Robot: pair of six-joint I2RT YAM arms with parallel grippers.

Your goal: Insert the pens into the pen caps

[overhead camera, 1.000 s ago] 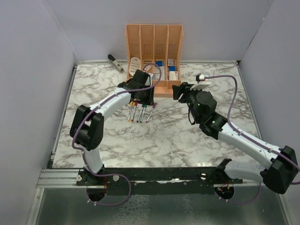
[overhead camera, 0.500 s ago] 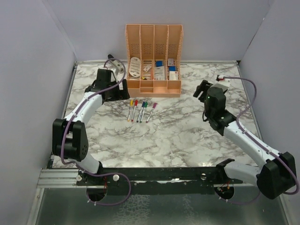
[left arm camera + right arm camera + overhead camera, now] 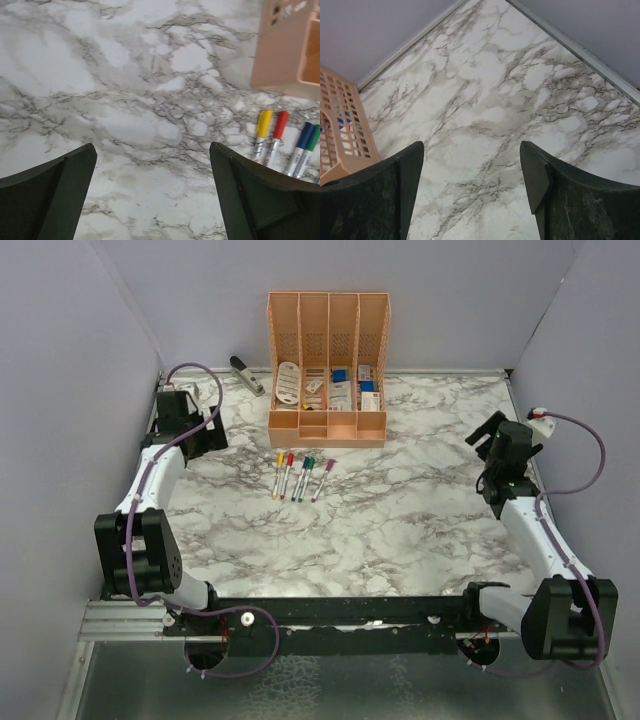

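My left gripper [image 3: 208, 432] far left, my right gripper [image 3: 488, 438] far right, five pens [image 3: 300, 476] in a row at centre, orange organizer [image 3: 327, 370] just above, stapler [image 3: 246, 374] upper left.

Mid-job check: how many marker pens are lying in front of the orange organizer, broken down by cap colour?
Yellow-capped grey-white marker pen: 1
Red-capped grey-white marker pen: 1
Blue-capped grey-white marker pen: 1
Green-capped grey-white marker pen: 1
Magenta-capped grey-white marker pen: 1
Total: 5 pens
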